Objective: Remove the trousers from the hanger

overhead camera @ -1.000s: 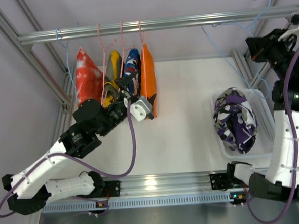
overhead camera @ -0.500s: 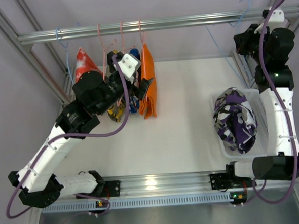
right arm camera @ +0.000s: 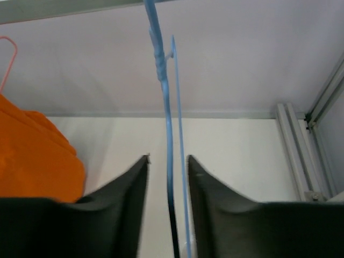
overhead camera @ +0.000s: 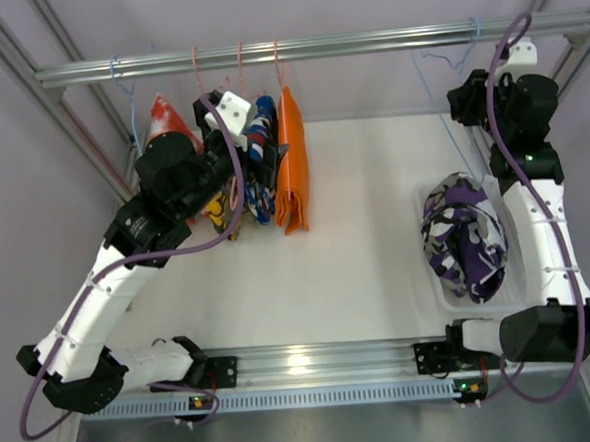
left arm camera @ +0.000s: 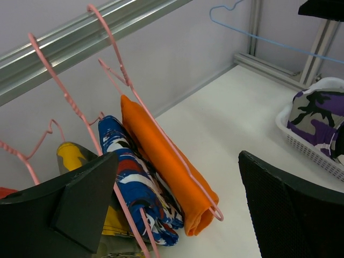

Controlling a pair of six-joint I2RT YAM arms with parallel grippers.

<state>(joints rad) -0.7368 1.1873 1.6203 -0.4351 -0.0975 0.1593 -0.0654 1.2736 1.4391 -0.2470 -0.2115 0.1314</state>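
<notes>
The orange trousers [overhead camera: 292, 166] hang folded over a pink hanger [left arm camera: 134, 97] on the rail [overhead camera: 364, 44]. They also show in the left wrist view [left arm camera: 161, 156]. My left gripper [overhead camera: 270, 167] is open wide, and its jaws stand either side of the orange trousers and the blue patterned garment [left arm camera: 134, 183] without touching them. The camouflage trousers [overhead camera: 463, 236] lie in the white basket [overhead camera: 521, 232] at the right. My right gripper [overhead camera: 465, 100] is high up by the rail. Its fingers [right arm camera: 134, 188] stand slightly apart around an empty blue hanger [right arm camera: 164, 91].
A red-and-white garment [overhead camera: 164, 119] and a yellow one [overhead camera: 219, 201] hang left of the blue patterned one. A blue hanger [overhead camera: 127, 91] hangs at the far left. Frame posts stand at both sides. The basket rim [left arm camera: 301, 142] is at the right of the white table.
My left arm moved a little left and toward the rail, keeping its open gripper level with the hung garments. My right arm swung left and carried the blue hanger down to the rail.
</notes>
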